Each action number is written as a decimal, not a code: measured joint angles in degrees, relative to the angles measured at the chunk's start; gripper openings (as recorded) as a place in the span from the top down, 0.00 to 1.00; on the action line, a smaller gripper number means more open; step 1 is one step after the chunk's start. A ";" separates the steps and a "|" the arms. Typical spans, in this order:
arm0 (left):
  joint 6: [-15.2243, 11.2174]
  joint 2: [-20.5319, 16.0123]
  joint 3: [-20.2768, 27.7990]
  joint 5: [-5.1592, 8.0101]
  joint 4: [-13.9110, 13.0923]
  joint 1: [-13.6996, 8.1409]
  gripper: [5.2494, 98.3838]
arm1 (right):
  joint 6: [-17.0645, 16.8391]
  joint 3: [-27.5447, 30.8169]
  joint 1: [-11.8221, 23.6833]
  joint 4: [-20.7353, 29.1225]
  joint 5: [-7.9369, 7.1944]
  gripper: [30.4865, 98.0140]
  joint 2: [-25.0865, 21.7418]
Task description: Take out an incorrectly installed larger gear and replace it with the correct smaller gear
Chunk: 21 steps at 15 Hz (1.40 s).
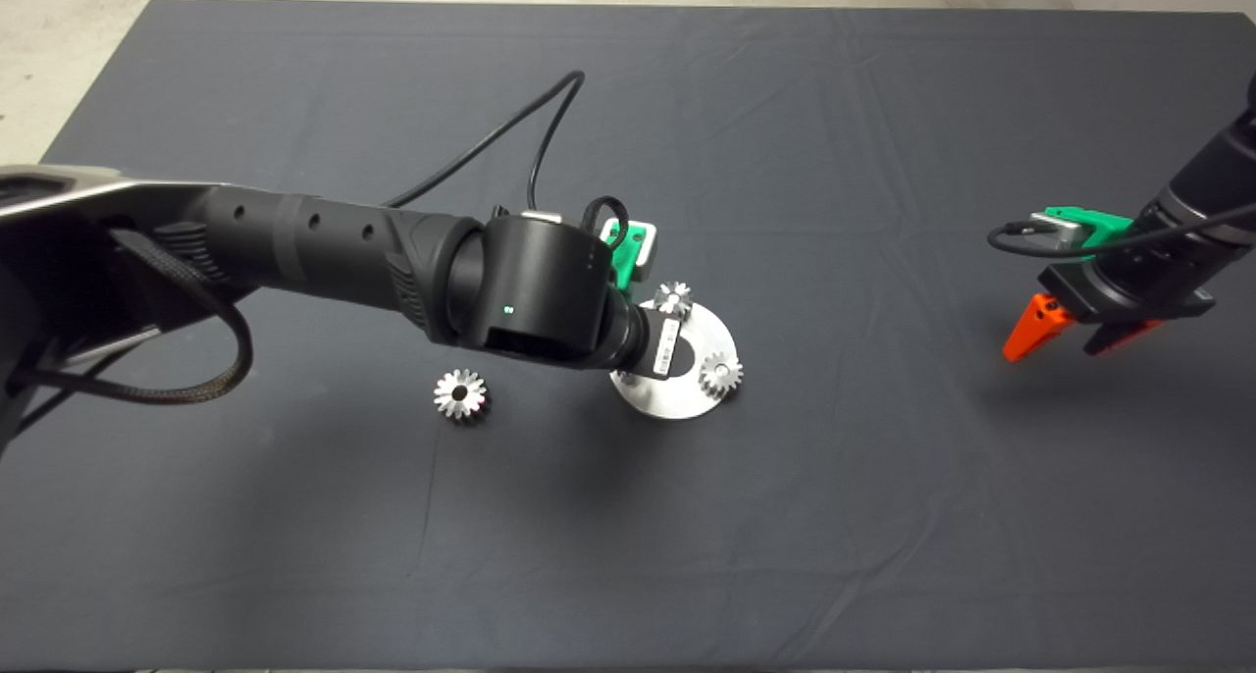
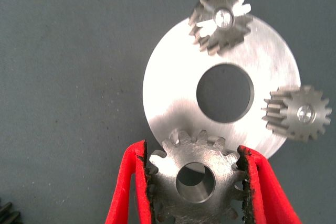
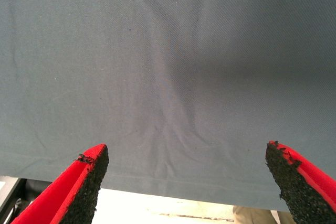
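My left gripper is shut on the smaller gear, a silver spur gear with a round centre hole. It holds the gear over the near rim of a round silver disc with a big centre hole. In the head view the wrist hides the fingers and this gear. Two look-alike small gears sit on pins on the disc. The larger gear lies flat on the mat to the left of the disc, apart from it. My right gripper is open and empty at the mat's right side.
The left arm and its cable cross the mat from the left and cover part of the disc. The right wrist view shows bare mat and its edge between the open fingers.
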 measured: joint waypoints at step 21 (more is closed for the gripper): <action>-5.40 -0.63 0.15 0.02 9.04 5.68 0.80 | -0.62 -0.05 0.00 0.00 -0.02 0.28 -0.16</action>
